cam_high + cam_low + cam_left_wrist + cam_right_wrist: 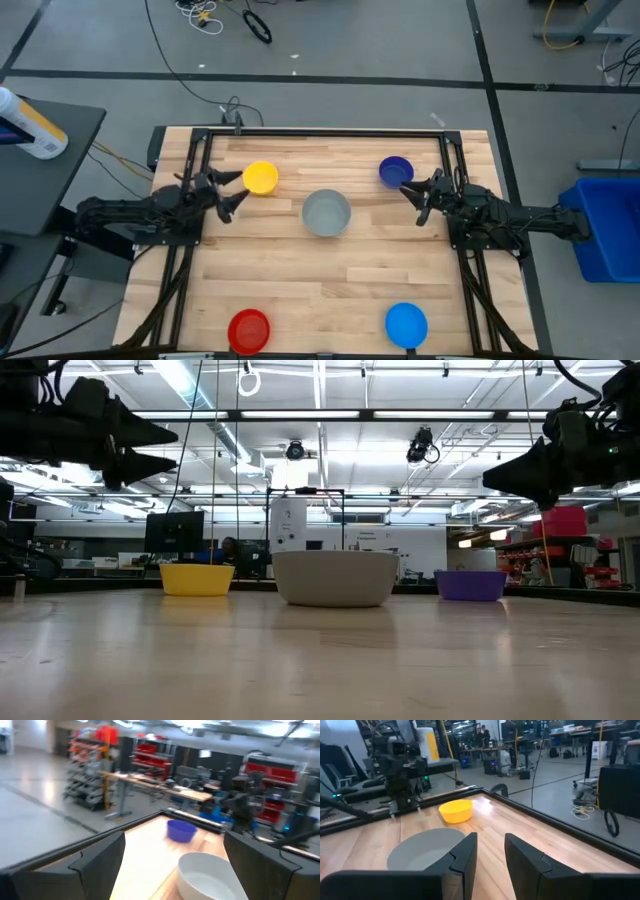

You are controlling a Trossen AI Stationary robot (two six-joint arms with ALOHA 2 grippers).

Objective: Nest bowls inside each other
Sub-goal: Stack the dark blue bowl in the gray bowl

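Observation:
Five bowls stand apart and upright on their bases on the wooden table [330, 280]. The grey bowl [326, 212] is in the middle, the yellow bowl [261, 178] far left, the dark blue bowl [396, 171] far right, the red bowl [249, 330] near left and the light blue bowl [406, 324] near right. My left gripper [238, 190] hovers open above the table, just left of the yellow bowl's near side, with nothing between its fingers. My right gripper [412, 197] hovers beside the dark blue bowl, open by a narrow gap [491, 855] and empty.
A black frame [320, 131] runs along the table's far edge and down both sides. Bare wood lies between the grey bowl and the two near bowls. A blue bin [605, 225] stands off the table at the right.

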